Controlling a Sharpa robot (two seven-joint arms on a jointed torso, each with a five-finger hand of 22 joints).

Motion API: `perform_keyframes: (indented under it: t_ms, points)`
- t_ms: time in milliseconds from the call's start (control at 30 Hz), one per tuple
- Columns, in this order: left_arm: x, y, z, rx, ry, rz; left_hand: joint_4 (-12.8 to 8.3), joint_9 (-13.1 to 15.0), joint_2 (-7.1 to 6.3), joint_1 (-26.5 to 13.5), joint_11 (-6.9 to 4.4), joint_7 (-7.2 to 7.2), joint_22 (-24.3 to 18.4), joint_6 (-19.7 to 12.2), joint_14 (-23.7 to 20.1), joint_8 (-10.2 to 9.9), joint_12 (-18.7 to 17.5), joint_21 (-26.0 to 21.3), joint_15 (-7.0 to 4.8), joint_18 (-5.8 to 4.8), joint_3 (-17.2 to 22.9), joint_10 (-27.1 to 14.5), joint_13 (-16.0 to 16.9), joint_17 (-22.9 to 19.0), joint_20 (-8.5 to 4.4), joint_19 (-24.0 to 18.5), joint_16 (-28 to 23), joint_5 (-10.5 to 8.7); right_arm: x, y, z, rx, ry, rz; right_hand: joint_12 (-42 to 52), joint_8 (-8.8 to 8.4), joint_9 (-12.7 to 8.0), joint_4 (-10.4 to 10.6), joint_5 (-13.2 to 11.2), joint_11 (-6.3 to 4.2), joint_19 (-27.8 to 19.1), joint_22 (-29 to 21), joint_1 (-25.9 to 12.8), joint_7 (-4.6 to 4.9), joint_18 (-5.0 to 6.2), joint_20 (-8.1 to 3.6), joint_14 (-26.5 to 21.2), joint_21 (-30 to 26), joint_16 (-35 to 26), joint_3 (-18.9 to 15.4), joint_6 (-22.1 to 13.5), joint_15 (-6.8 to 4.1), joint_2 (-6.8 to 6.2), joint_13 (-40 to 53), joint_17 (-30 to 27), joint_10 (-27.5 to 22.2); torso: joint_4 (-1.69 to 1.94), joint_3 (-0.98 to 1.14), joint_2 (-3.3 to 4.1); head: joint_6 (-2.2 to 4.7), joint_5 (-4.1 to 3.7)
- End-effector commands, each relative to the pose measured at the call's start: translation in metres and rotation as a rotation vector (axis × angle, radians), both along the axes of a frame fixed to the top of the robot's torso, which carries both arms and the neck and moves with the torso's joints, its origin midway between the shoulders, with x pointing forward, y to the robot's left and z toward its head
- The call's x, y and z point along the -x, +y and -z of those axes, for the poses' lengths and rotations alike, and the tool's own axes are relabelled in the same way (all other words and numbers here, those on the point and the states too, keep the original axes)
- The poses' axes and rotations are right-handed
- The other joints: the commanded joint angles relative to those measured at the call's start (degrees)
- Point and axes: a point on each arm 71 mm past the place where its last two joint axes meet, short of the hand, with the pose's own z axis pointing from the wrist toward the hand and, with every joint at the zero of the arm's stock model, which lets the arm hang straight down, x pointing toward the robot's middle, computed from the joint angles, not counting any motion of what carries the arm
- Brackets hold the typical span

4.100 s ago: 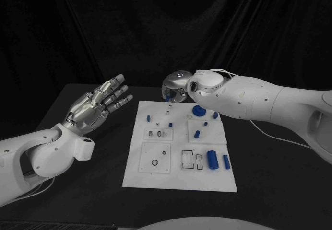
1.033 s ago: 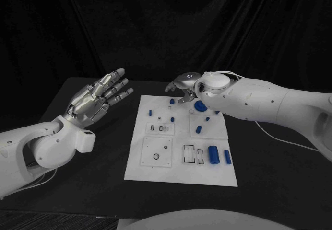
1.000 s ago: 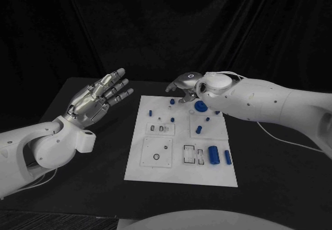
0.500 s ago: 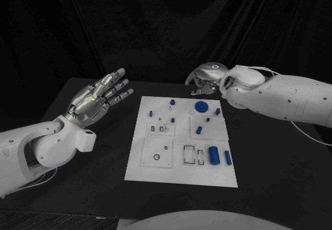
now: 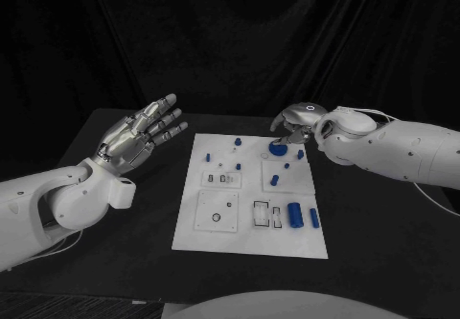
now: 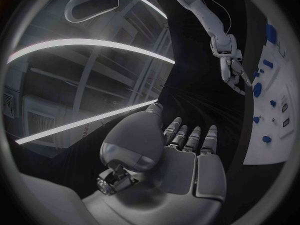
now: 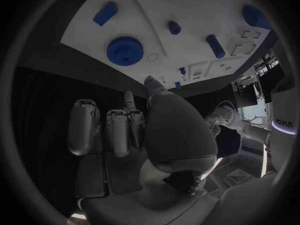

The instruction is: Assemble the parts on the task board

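Note:
The white task board (image 5: 244,229) lies mid-table with several blue parts on it. A blue gear (image 5: 278,150) sits near its far right corner. My right hand (image 5: 295,126) hangs just over that gear, fingers pointing down and holding nothing; whether they touch it I cannot tell. In the right wrist view the gear (image 7: 125,51) lies just beyond my fingertips (image 7: 150,81). My left hand (image 5: 142,136) is raised left of the board, palm open and fingers spread. The left wrist view shows my left hand (image 6: 181,160) and, far off, my right hand (image 6: 232,72) by the board (image 6: 275,115).
A small peg (image 5: 236,141) stands at the far edge. More pegs (image 5: 208,157) (image 5: 275,179) (image 5: 300,154) lie mid-board. A thick cylinder (image 5: 295,214) and a thin one (image 5: 314,218) lie at the near right. Black table surrounds the board.
My right hand has swung right from the far edge beside the standing peg, then come over the gear. The left hand has stayed raised and open.

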Motion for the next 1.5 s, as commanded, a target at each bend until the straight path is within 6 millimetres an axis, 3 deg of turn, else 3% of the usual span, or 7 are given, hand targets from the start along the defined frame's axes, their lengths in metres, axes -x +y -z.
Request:
perform_keyframes:
  t_ms: [33, 167, 233, 467, 767, 1300, 1500]
  points:
    - [0.001, -0.001, -0.001, 0.015, -0.005, 0.014, -0.8, 1.0, 0.05, 0.8, 0.6, 0.09, 0.1, 0.3, 0.1, 0.8, 0.8, 0.7, 0.65, 2.12, 3.6, 0.2, 0.4, 0.4, 0.36, 0.3, 1.1, 1.11, -0.001, -0.005, 0.007, 0.019, 0.045, 0.056, 2.9, -0.96, -0.1, 1.4, -0.4, -0.07, 2.0, 8.6, -1.4, 0.22, -1.41, -0.02, 6.3, 3.7, 2.9, 0.4, -1.5, 0.16, -0.48, 15.3, 15.9, 7.4, -0.18, 0.04, -0.09, -0.19, 0.15]
    - [0.001, -0.001, -0.001, 0.015, -0.005, 0.015, -0.8, 1.0, 0.02, 0.9, 0.69, 0.12, 0.1, 0.4, 0.2, 0.8, 0.9, 0.7, 0.66, 2.11, 3.6, 0.2, 0.4, 0.4, 0.36, 0.4, 1.2, 1.13, -0.002, -0.007, 0.01, 0.024, 0.055, 0.065, 2.9, -0.92, -0.2, 1.3, -0.4, -0.01, 1.8, 8.5, -1.4, 0.31, -1.35, 0.03, 6.3, 3.5, 2.9, 0.5, -1.3, 0.2, -0.41, 15.3, 15.9, 7.4, -0.34, -0.01, -0.03, -0.11, 0.37]
    - [0.001, -0.001, -0.001, 0.016, -0.004, 0.016, -0.8, 1.0, 0.02, 0.9, 0.69, 0.12, 0.1, 0.4, 0.2, 0.8, 0.9, 0.7, 0.66, 2.11, 3.6, 0.2, 0.4, 0.4, 0.36, 0.4, 1.2, 1.13, -0.002, -0.007, 0.012, 0.027, 0.06, 0.07, 2.9, -0.89, -0.3, 1.2, 0.0, 0.11, 1.8, 8.5, -1.1, 0.44, -1.35, 0.14, 6.3, 3.5, 2.9, 0.7, -1.0, 0.31, -0.24, 15.3, 15.9, 7.4, -0.17, 0.03, -0.05, -0.14, 0.25]
    - [0.001, -0.001, -0.001, 0.015, -0.004, 0.016, -0.8, 1.0, -0.02, 0.9, 0.77, 0.17, 0.2, 0.4, 0.2, 0.8, 0.9, 0.7, 0.69, 2.1, 3.7, 0.2, 0.4, 0.4, 0.37, 0.4, 1.3, 1.17, -0.002, -0.009, 0.016, 0.033, 0.07, 0.082, 2.9, -1.62, -1.2, 0.6, 3.5, 0.24, 1.4, 8.3, -0.2, 0.54, -1.17, 0.42, 6.3, 3.0, 2.9, 1.2, -1.0, 0.48, 0.21, 15.3, 15.9, 7.4, -0.15, 0.05, -0.1, -0.39, 0.21]
    - [0.001, 0.0, -0.001, 0.016, -0.003, 0.017, -0.8, 1.0, -0.04, 0.9, 0.81, 0.19, 0.2, 0.4, 0.3, 0.8, 0.9, 0.7, 0.72, 2.1, 3.7, 0.2, 0.4, 0.4, 0.38, 0.4, 1.4, 1.21, -0.004, -0.012, 0.023, 0.049, 0.093, 0.1, 2.9, -2.03, -1.7, -0.1, 5.5, 0.47, 1.0, 8.1, 0.5, 0.85, -1.06, 0.58, 6.3, 2.6, 2.9, 1.6, -1.1, 0.65, 0.69, 15.3, 15.9, 7.4, -0.08, -0.02, -0.13, -0.52, 0.21]
    - [0.001, 0.0, 0.0, 0.015, -0.001, 0.02, -0.8, 1.0, -0.08, 1.0, 0.87, 0.24, 0.2, 0.4, 0.3, 0.8, 1.0, 0.8, 0.78, 2.08, 3.8, 0.1, 0.4, 0.5, 0.41, 0.4, 1.5, 1.29, -0.007, -0.012, 0.034, 0.065, 0.115, 0.11, 2.9, -1.09, -1.9, -1.2, 7.6, 0.89, 0.3, 7.4, 1.1, 1.31, -0.77, 0.94, 6.2, 1.5, 2.7, 2.0, 1.9, 1.02, 1.23, 15.3, 15.5, 7.4, -0.17, 0.07, -0.08, -0.82, 0.24]
    - [0.001, -0.001, 0.0, 0.015, 0.0, 0.022, -0.8, 1.0, -0.09, 1.0, 0.89, 0.26, 0.2, 0.4, 0.3, 0.8, 1.0, 0.8, 0.79, 2.08, 3.8, 0.1, 0.4, 0.5, 0.43, 0.5, 1.5, 1.32, -0.008, -0.012, 0.038, 0.068, 0.122, 0.11, 2.9, -0.59, -1.9, -2.0, 10.4, 0.89, 0.1, 7.3, 1.4, 1.29, -0.68, 1.02, 6.1, 1.1, 2.5, 2.5, 3.9, 1.06, 1.5, 15.3, 15.2, 7.4, -0.16, 0.05, -0.09, -0.97, 0.26]
